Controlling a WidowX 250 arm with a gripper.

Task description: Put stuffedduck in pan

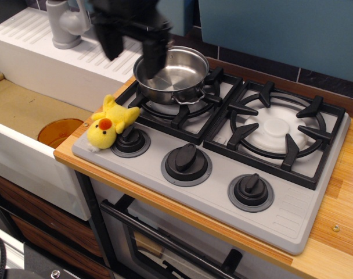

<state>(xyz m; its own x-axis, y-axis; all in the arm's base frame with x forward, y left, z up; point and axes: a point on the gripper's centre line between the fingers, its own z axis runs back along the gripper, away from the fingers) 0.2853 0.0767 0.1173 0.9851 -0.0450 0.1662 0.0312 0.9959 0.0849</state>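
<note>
Gripper [132, 52]: black, blurred, hanging above pan's left rim, jaws spread wide and holding nothing | small fuzzy yellow plush duck with orange-red beak [110, 124]: lying at grey stove's front-left corner, touching leftmost black knob [130, 139] | round shiny stainless-steel pan [170, 74]: on rear-left burner, nothing inside

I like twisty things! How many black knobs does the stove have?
3, in a row along the stove's front: the left knob touching the stuffedduck, the middle knob, and the right knob. None looks hidden.
</note>
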